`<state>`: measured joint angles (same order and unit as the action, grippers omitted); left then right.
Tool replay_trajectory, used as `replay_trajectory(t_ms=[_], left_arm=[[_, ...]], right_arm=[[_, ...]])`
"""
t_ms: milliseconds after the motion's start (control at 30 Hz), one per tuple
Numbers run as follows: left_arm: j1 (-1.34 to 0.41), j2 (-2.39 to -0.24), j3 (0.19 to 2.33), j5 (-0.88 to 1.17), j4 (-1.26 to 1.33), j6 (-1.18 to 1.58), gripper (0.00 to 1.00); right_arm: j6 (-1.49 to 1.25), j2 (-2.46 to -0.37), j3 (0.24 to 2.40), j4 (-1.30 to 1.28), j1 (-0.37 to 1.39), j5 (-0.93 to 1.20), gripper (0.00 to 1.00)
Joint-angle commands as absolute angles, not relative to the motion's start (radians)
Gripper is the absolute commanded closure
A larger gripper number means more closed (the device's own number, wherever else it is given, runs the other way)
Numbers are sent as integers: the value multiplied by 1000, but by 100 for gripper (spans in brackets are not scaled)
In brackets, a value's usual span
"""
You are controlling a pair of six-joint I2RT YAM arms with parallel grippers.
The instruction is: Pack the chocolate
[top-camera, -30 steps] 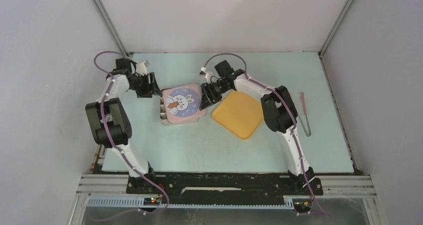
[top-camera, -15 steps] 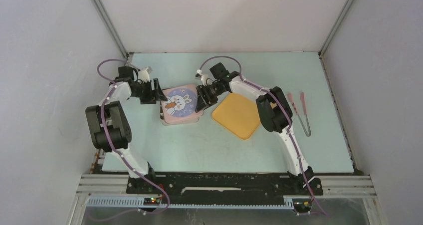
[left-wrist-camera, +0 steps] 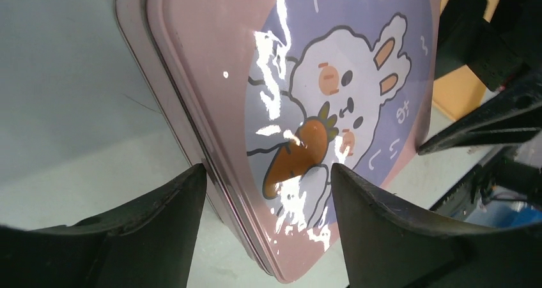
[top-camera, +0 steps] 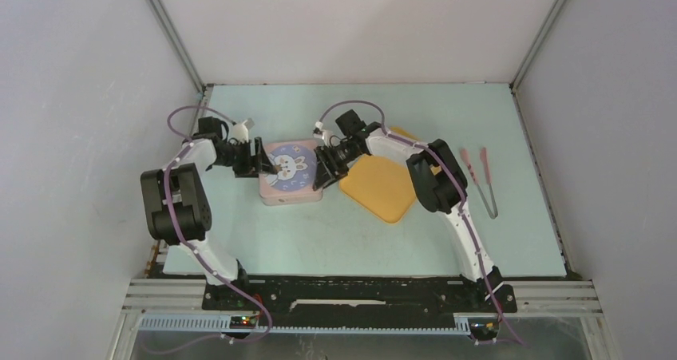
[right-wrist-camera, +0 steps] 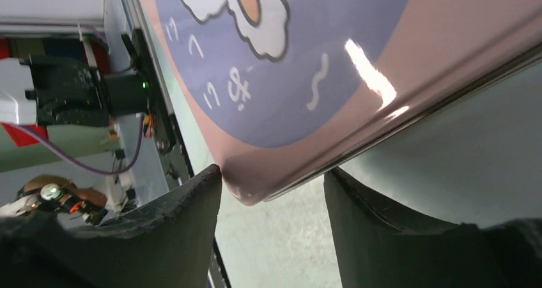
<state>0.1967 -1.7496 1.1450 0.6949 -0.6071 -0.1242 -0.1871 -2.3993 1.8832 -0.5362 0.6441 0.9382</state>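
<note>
Jaws spread, the left gripper (top-camera: pixel 257 158) straddles a corner of the shut, glossy pink rounded-square box (top-camera: pixel 291 176) with its rabbit-and-carrot lid (left-wrist-camera: pixel 332 96), the right gripper (top-camera: pixel 323 168), slightly less spread, flanks the opposite edge, a smooth orange tray (top-camera: pixel 383 186) lies behind its fingers, and the chocolate is out of sight.

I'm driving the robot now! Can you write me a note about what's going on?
Left gripper: open, fingers either side of the pink bunny box, at its left edge.
Right gripper: open, at the box's right corner.
Lid is on the box. No chocolate in sight; whether it is inside can't be told.
Yellow tray sits right of the box, pink tongs far right.
Probably left: check the lid is seated, back both arms off.
</note>
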Motion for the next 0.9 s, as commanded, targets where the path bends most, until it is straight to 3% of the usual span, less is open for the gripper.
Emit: replay_trajectory(t_ms=[0,233,433,867], left_arm=[[131,-1658,1051,807,-675,-153,26],[-5,-1550,924,792,-638,-165,27],[-60,-1530,896,785,-611,-144,27],[-42,-1518,971,565,-602,-124,30]], right_arm=[[-171,-2256,1734,-497,648,1005,37],[-111,-2070,1488,-485,604,967,37],[-30,-2022,1397,-550,588,942,37],[27,-2082,1545,-652,587,761,40]])
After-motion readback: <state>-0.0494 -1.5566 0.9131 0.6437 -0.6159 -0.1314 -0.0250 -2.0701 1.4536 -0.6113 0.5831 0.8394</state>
